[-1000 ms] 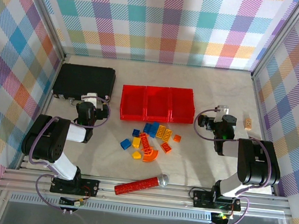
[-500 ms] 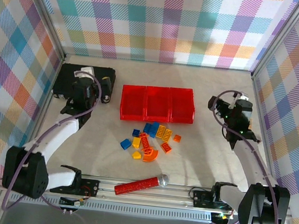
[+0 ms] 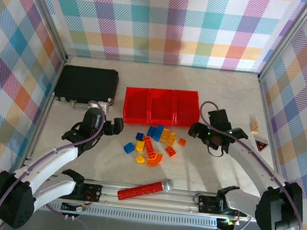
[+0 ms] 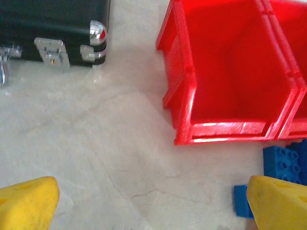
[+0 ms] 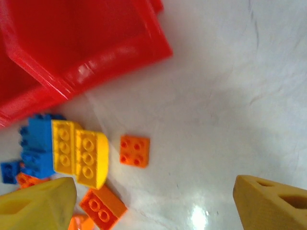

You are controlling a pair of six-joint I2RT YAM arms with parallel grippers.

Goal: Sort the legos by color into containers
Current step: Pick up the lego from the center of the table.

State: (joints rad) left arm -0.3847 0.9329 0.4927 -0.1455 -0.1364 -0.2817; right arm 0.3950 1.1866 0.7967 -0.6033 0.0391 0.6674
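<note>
Okay, my left gripper (image 4: 153, 201) and right gripper (image 5: 153, 205) both hang open, empty. The legos (image 3: 153, 144) sit just in front of the red bins (image 3: 160, 119), between the two. Right's nearest: the small orange square brick (image 5: 134, 150) lies straight ahead of its jaws.

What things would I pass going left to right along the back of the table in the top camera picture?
flat black case → row of three joined bright red open plastic bins → small tan block
</note>
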